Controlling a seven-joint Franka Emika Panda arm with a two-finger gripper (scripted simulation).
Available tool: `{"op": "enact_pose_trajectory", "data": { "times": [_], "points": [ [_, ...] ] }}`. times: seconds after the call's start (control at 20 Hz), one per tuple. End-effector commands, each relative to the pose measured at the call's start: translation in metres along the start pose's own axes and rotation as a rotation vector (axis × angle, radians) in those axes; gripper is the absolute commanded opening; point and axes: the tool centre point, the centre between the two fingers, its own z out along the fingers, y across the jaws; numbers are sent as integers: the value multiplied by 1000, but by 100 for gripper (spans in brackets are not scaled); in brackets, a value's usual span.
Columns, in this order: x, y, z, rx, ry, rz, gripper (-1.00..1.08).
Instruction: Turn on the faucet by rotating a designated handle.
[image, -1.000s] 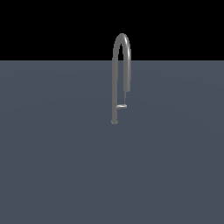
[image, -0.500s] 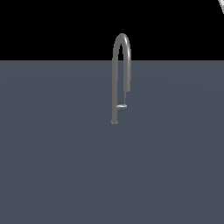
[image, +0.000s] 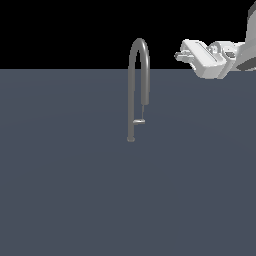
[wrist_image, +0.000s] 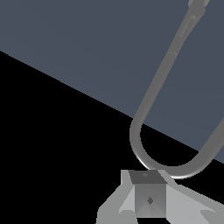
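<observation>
The fingers (image: 180, 55) have come into the exterior view from its upper right, where half a second ago only a sliver of white showed at the corner and a second ago nothing at all. They point toward the top of the faucet (image: 138, 75) but are well apart from it, touching nothing and holding nothing. How far open they stand I cannot tell — in the exterior view the tips are too small to separate, and in the wrist view only a pale wedge with a grey block at its middle (wrist_image: 148, 197) shows, with no clear gap.

The faucet has not moved: it stands upright on the grey bench (image: 60, 190), its arch opening downward, the small base planted. The handle (image: 139, 121) sticks out low on the stem toward the exterior view's right, unchanged and untouched. In the wrist view the arch (wrist_image: 144, 153) lies close ahead of the fingers.

So the approach has begun, no more — the arm is high, level with the arch, and by my reading must drop down to the handle before any turning can start
</observation>
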Motion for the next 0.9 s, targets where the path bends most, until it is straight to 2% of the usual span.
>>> {"op": "enact_pose_trajectory", "data": {
  "times": [0.0,0.2,0.4,0.65,0.85],
  "points": [
    [40,6,23,-23,-15,94,-100],
    [90,17,57,-60,-29,218,-100],
    [127,30,84,-92,-33,311,-100],
    [154,42,106,-121,-31,385,-100],
    [164,46,114,-131,-30,411,-100]
  ]
}}
